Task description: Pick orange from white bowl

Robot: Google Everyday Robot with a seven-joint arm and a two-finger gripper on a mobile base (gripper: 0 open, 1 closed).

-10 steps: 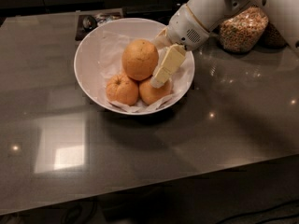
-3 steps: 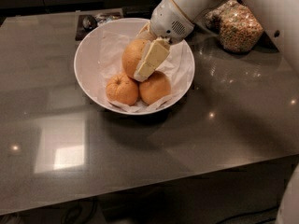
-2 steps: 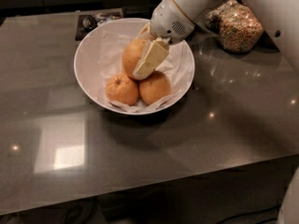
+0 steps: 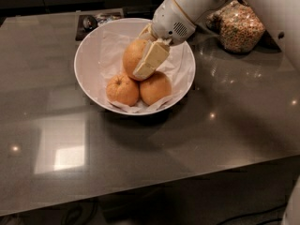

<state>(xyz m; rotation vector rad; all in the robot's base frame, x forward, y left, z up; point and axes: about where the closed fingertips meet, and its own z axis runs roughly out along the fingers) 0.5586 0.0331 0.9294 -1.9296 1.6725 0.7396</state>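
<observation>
We count three oranges in one white bowl (image 4: 88, 55): one large orange (image 4: 131, 53) and two smaller oranges (image 4: 123, 90). We see one gripper (image 4: 140, 67), down in the bowl at the large orange, one glass cereal jar (image 4: 241, 29) and one grey table (image 4: 197, 139).

We can read no words, brands or numbers here. The tool (image 4: 143, 55) bears only a small grille of dots and no lettering; it sits over the white bowl (image 4: 82, 64), against the orange (image 4: 132, 55). The cereal jar (image 4: 241, 29) shows no label. A dark flat item (image 4: 93, 22) at the bench's (image 4: 211, 139) far edge carries markings too blurred for us to read.
</observation>
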